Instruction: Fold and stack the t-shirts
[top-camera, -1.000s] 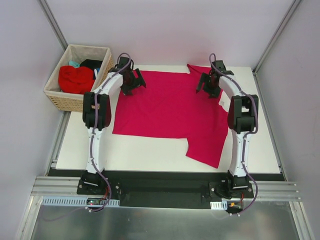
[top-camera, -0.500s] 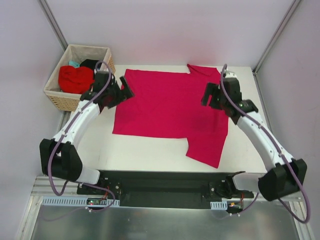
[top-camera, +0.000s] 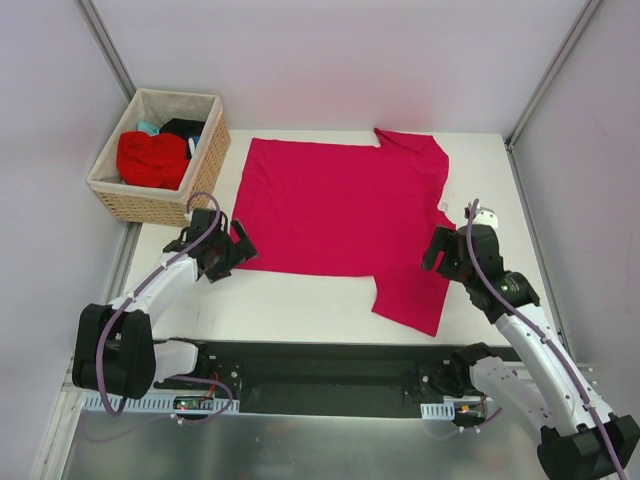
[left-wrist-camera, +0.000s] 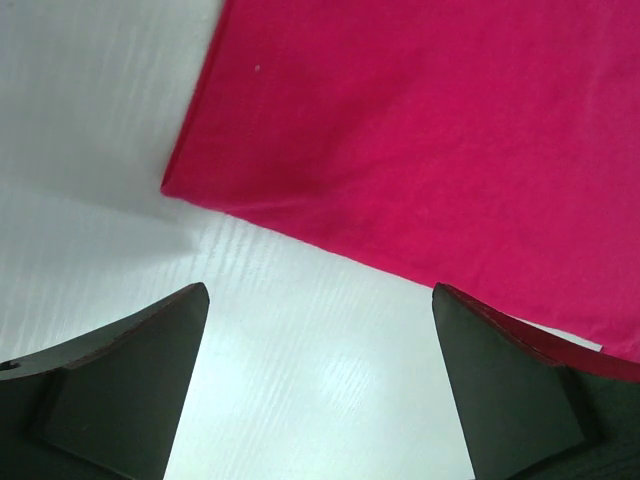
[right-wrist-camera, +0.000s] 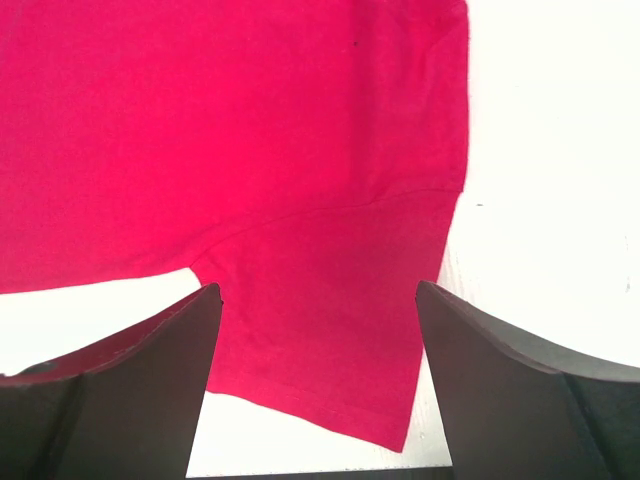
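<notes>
A large crimson-pink t-shirt (top-camera: 335, 210) lies spread flat on the white table (top-camera: 290, 310), one sleeve (top-camera: 412, 295) pointing to the near right. My left gripper (top-camera: 237, 250) hangs open just off the shirt's near-left corner (left-wrist-camera: 170, 188), with only bare table between its fingers (left-wrist-camera: 130, 380). My right gripper (top-camera: 440, 255) is open above the near sleeve (right-wrist-camera: 330, 340), holding nothing. A brighter red t-shirt (top-camera: 152, 158), a black one (top-camera: 183, 128) and a teal one (top-camera: 148, 128) are bunched in the basket.
The woven wicker basket (top-camera: 125, 200) stands off the table's far-left corner, close to my left arm. Metal frame posts rise at the far corners. A black rail (top-camera: 320, 365) with both arm bases runs along the near edge.
Both arms have drawn back from the shirt's far edge to its near corners, staying open. The shirt has not moved.
</notes>
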